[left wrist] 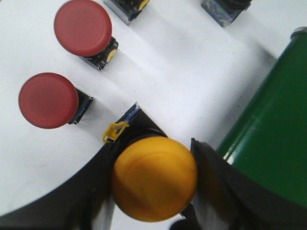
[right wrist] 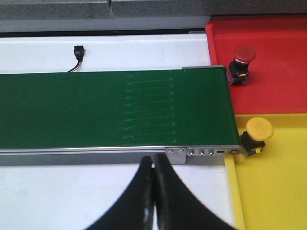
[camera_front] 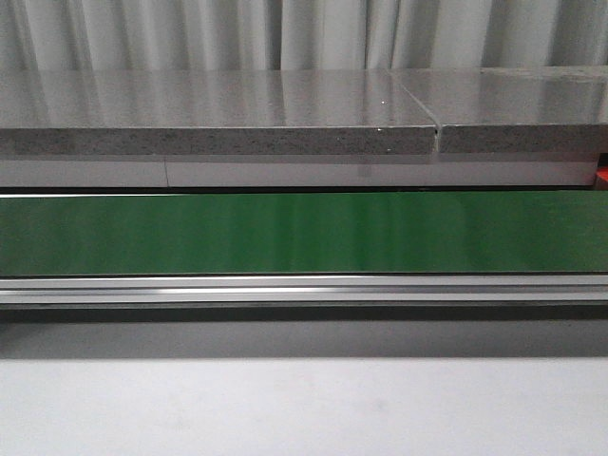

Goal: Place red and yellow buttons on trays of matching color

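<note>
In the left wrist view my left gripper [left wrist: 156, 179] is shut on a yellow button [left wrist: 153, 178], its black fingers pressed to both sides of the cap, next to the green belt [left wrist: 273, 143]. Two red buttons [left wrist: 82, 27] [left wrist: 48, 100] lie on the white table beyond it. In the right wrist view my right gripper [right wrist: 153, 165] is shut and empty over the white table, just short of the belt's near rail. A red button [right wrist: 241, 62] stands on the red tray [right wrist: 273, 72]. Another yellow button [right wrist: 256, 134] sits on the yellow tray [right wrist: 273, 187] at the belt's end.
The green conveyor belt [camera_front: 304, 233] runs across the front view, with a metal rail [camera_front: 304, 288] before it and a grey stone ledge [camera_front: 218, 123] behind. Parts of two more button bases [left wrist: 225, 9] lie on the table. A small black connector [right wrist: 77, 50] lies past the belt.
</note>
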